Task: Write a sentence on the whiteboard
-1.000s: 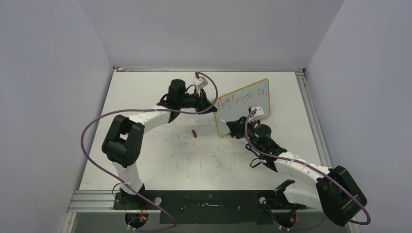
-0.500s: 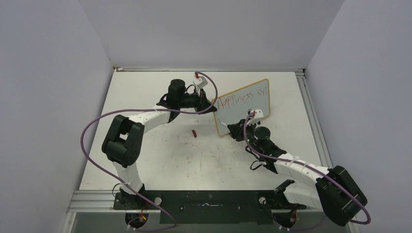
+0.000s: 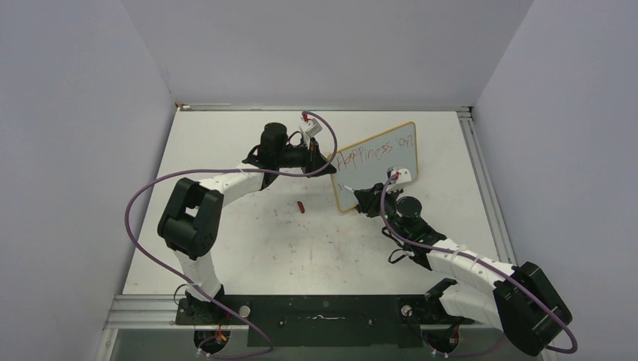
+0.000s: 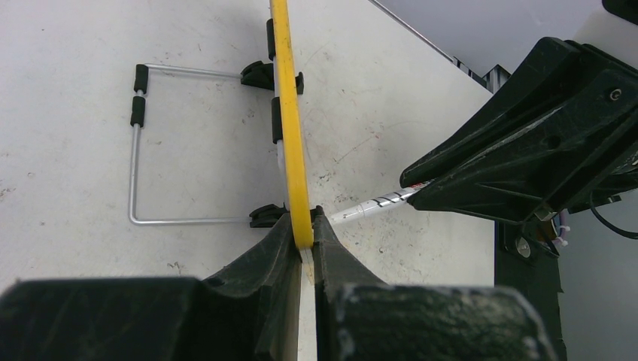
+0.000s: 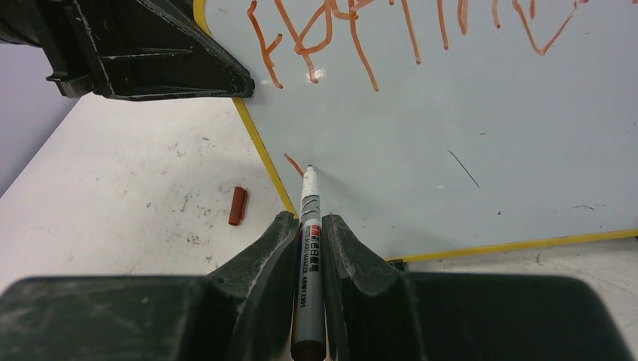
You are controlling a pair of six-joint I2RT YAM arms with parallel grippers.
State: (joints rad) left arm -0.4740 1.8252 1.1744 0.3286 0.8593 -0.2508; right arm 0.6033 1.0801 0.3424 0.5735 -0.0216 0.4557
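Top external view showed the pale, scuffed bench [image 3: 301,248] with both arms reaching in from its near edge toward the whiteboard [image 3: 372,174]. The board stood propped on its wire stand [image 4: 135,165], right of centre toward the far side, with its face turned to the right arm. The left arm [image 3: 226,183] came at the board from the side and the right arm [image 3: 451,256] from the front.

The left claw [image 4: 301,226] was clamped shut on the board's yellow-looking frame at its left edge, one finger on each face, steadying it. The right claw [image 5: 310,226] was closed around a marker [image 5: 308,199]. The barrel was pinched between the fingers and pointed up at the lower left part of the writing surface.

The sentence [image 3: 376,153] ran as one slanted red line across the top of the board, reading roughly "Happiness on". Below it the white surface was almost bare. A small red cap [image 5: 238,205] lay on the bench just left of the board, apart from both claws.

Smallest of all, a short red stroke [image 5: 293,163] sat just beside the marker's tip. Whether the tip was touching the surface could not be told from the wrist view. By my reading the first line was finished and the second barely begun, so the rest of the words were yet to be written, with room for them beneath.
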